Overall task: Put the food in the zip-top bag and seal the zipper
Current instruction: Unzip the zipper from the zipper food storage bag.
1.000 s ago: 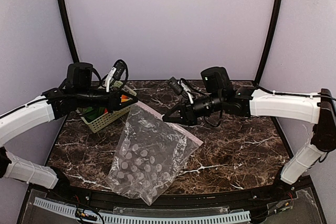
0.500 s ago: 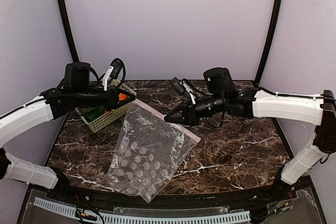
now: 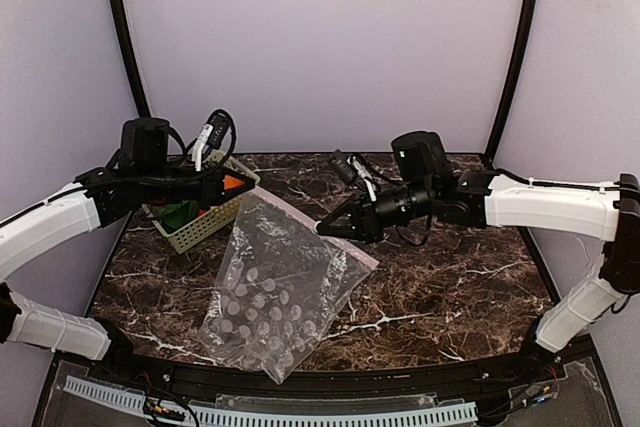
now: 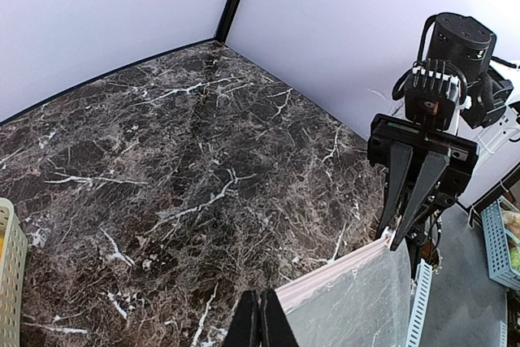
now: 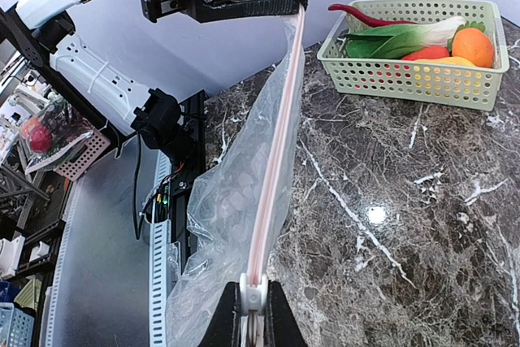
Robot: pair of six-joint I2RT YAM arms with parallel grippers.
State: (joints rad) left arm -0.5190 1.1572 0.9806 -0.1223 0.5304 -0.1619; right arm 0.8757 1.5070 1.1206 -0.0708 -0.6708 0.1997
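Right wrist view shows the right gripper (image 5: 252, 318) at 6 o'clock. Its two fingers are pressed together on the zipper (image 5: 276, 144), the thin pink-white strip of the zip-top bag (image 5: 231, 201). From these fingers the strip runs stretched toward 12 o'clock up to the left gripper (image 5: 296, 4), whose black fingers are also closed on it. The clear bag hangs slack from the strip, on its 9 o'clock side.

In the left wrist view the left fingers (image 4: 270, 327) lie tight together at 6 o'clock. The strip leaves them toward 3 o'clock, where the right gripper's two fingers meet on it in a point.

From the top view, the left gripper (image 3: 248, 185) is at about 10 o'clock from the middle of the marble table (image 3: 450, 287), and the right gripper (image 3: 324, 229) is near the middle. The dotted body of the bag spreads from the strip down to 6 o'clock. The strip seems to continue past the right gripper toward 4 o'clock, so that gripper perhaps holds it part-way along; I cannot tell surely.

The pale green basket (image 3: 195, 235) stands at 10 o'clock, near the bag, and the left arm covers part of it. The food (image 5: 426, 53) that I can see lies in the basket: bok choy (image 5: 402, 38), red chili (image 5: 366, 15) and orange round fruit (image 5: 474, 45).
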